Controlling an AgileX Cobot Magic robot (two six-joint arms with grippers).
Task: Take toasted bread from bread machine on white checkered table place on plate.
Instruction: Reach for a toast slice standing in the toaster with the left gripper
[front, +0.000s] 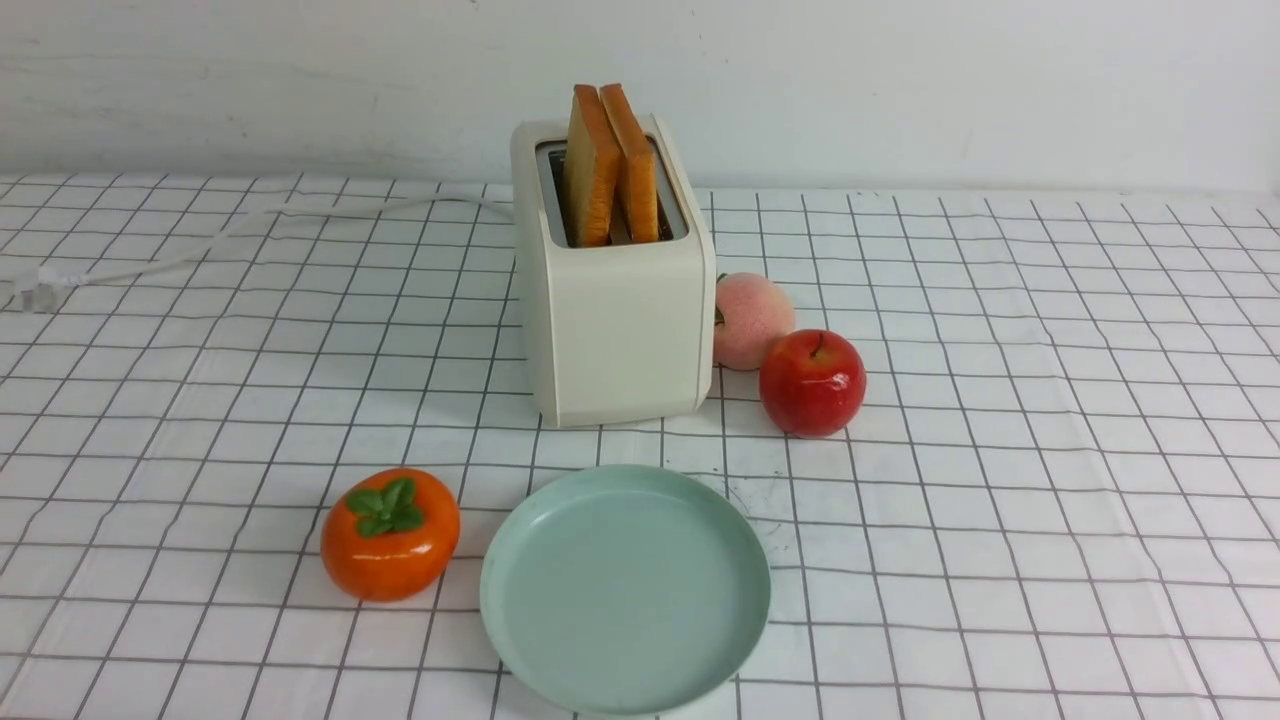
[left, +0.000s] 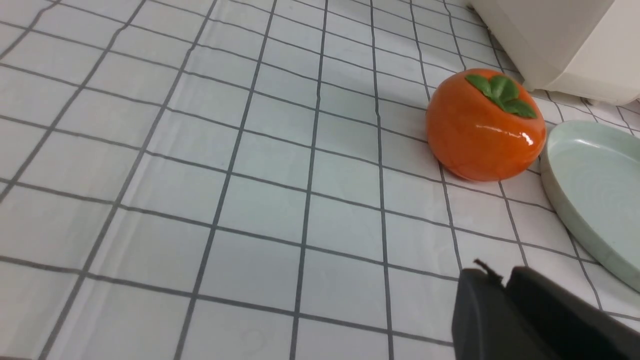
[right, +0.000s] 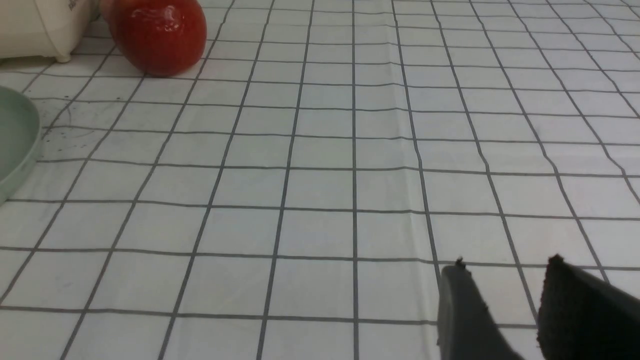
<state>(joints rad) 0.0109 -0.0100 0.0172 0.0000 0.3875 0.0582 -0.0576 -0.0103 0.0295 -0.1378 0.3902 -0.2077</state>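
The bread (front: 592, 180) stands in the toaster (front: 630, 330) on the worktop (front: 1000, 480), with the plate (front: 626, 590) on its near side, while the right claw (right: 500, 265) has its fingers apart, and the left claw (left: 500, 275) is almost closed.

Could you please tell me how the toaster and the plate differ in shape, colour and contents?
The toaster is boxy and stands tall, while the plate is round and lies low and flat. The toaster is cream-white with a grey top; the plate is pale green. The toaster holds two slices of toast, whereas the plate is empty. Both rest on the checkered table.
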